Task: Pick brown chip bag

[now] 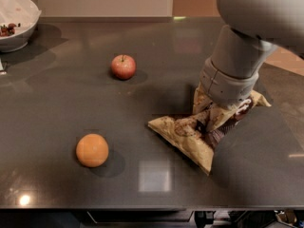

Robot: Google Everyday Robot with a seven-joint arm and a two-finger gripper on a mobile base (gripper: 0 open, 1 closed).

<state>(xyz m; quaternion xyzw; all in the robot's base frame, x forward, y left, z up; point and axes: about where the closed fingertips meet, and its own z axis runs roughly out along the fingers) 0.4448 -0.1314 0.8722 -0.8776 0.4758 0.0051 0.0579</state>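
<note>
The brown chip bag (183, 129) lies at the right of the dark table (61, 103), cream-tan at its edges and dark brown in the middle. Its middle is bunched and pulled up off the table, while its left corner and front tip rest on the surface. My gripper (223, 114) is directly over the bag, its tan fingers showing below the grey wrist, and is shut on the bunched-up part of the bag.
A red apple (123, 66) sits at the middle back and an orange (92, 150) at the front left. A white bowl (16, 20) stands at the far left corner. The table's front edge runs along the bottom.
</note>
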